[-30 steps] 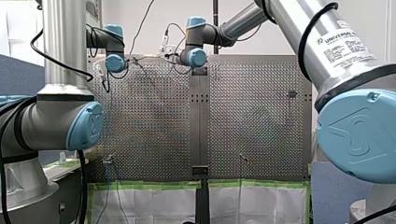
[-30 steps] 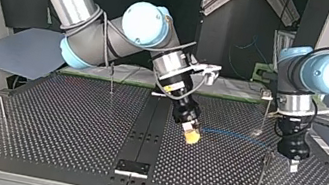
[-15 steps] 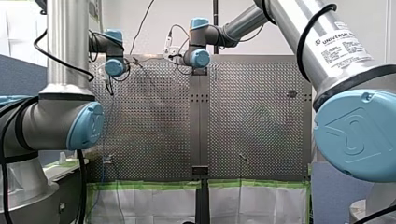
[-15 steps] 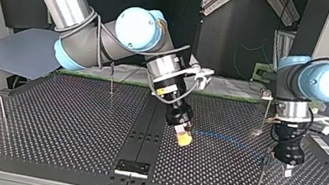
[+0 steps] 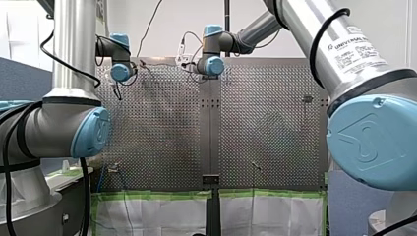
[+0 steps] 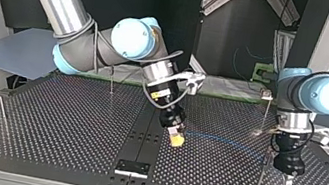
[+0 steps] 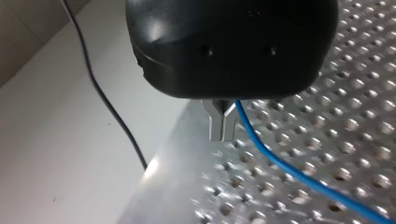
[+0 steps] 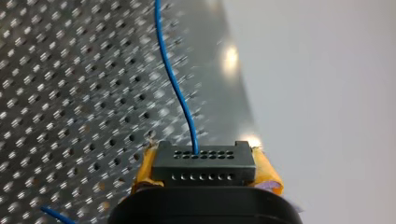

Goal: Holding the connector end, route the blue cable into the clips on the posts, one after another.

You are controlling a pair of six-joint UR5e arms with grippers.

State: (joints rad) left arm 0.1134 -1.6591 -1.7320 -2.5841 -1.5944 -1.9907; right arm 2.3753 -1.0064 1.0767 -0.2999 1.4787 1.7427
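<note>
In the top view my right gripper hangs low over the table's middle strip. The right wrist view shows its yellow pads shut on a black connector block. The blue cable leaves the block's face and runs ahead over the holes. In the top view the blue cable stretches toward a thin post beside my left gripper. The left wrist view shows my left gripper with its metal fingers shut. The blue cable passes close beside them; I cannot tell whether they pinch it.
Other thin posts stand on the perforated table: one far back, one at the view's left edge, one at the back right. A black wire runs past the table's edge.
In the top view my right gripper has carried the connector toward the view's left and a little nearer the camera. My left gripper has moved nearer by the post.
</note>
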